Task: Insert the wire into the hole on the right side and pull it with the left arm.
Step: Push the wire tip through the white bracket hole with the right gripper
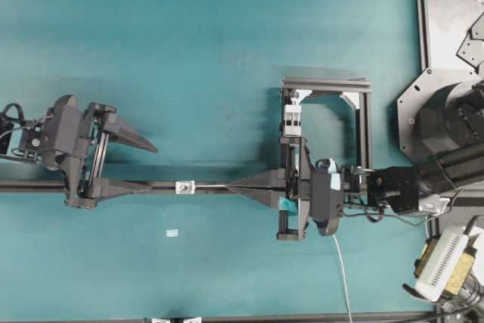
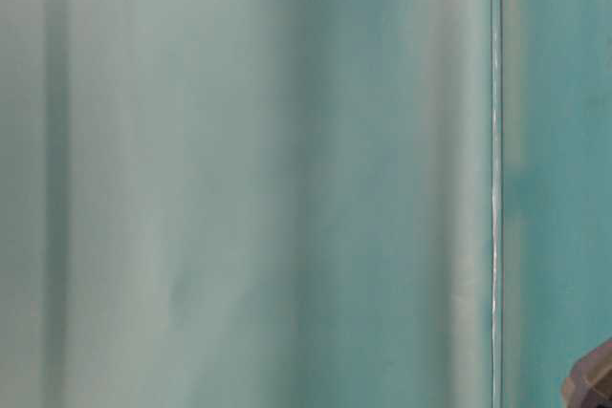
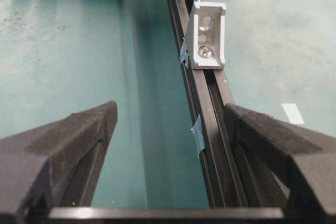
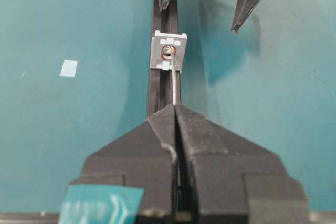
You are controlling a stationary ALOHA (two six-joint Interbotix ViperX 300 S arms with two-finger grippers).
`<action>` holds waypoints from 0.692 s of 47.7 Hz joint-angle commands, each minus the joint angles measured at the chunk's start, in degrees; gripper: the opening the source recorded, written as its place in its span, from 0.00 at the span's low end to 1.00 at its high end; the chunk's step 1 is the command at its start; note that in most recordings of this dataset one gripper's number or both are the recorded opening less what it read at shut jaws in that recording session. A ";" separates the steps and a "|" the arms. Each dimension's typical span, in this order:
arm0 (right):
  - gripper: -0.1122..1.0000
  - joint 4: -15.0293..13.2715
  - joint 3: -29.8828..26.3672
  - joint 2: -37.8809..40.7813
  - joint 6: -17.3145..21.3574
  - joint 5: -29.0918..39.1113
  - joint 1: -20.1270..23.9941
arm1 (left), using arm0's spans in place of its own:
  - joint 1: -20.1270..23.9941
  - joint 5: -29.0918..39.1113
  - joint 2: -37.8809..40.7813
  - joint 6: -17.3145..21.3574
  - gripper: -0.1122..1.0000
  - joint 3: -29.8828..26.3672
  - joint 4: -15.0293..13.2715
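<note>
My right gripper [image 4: 175, 109] is clenched on the wire [image 4: 172, 85], whose tip reaches the hole [image 4: 168, 52] in the small bracket [image 1: 184, 187] on the black rail [image 3: 210, 129] (mid-tabletop, toward the near edge). My left gripper [image 1: 144, 164] stands spread apart, one finger over the rail beside the bracket.

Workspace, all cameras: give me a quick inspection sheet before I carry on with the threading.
Surface: teal table, black rail across it.
Job's things: wire reaches the hole in the bracket.
Clutter: pale tape scrap; metal frame.
Grippers: right gripper shut on wire; left gripper open, one finger over the rail.
Cables: white cable trailing below the right arm.
Surroundings: grey bench at right.
</note>
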 commanded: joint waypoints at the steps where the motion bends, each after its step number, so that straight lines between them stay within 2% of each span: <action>1: 0.11 0.09 -0.53 -0.70 0.09 -0.62 0.26 | -0.18 -0.53 -1.14 0.09 0.87 -0.53 -0.09; 33: 0.11 0.35 -2.37 1.14 0.09 -0.53 -0.09 | -0.26 -0.44 -1.23 0.09 0.87 -0.88 -0.09</action>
